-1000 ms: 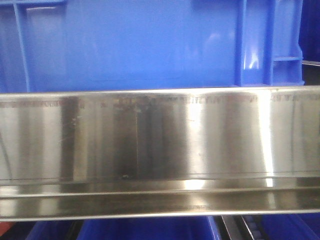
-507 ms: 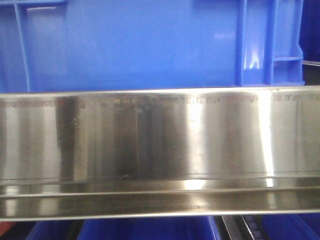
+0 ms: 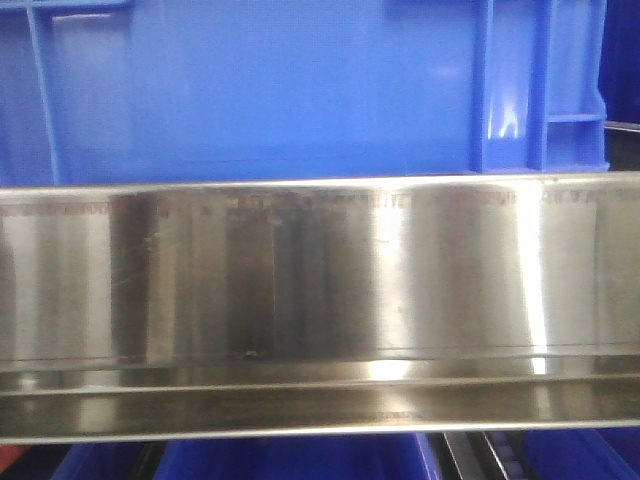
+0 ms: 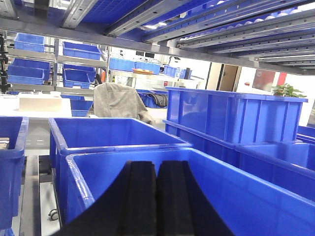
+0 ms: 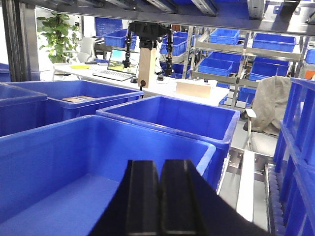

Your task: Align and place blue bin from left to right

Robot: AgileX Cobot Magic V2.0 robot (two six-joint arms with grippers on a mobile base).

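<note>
Risk: blue bin (image 3: 280, 90) snagging on steel rail (image 3: 320, 280).
Left gripper (image 4: 156, 196) and right gripper (image 5: 160, 196) pressed closed, empty, above bins; no hold.

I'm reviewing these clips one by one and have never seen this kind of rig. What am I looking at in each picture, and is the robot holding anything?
This is a two-armed robot on a wheeled base. The front picture is taken very close up: a blue bin sits behind a shiny steel rail. The other two pictures come from cameras on the wrists. The black shape at the bottom of each is a gripper: the left gripper and the right gripper. Both have their fingers pressed together with nothing between them, so nothing is held. Each hangs over an open blue bin, with more bins around and storage shelves behind.
</note>
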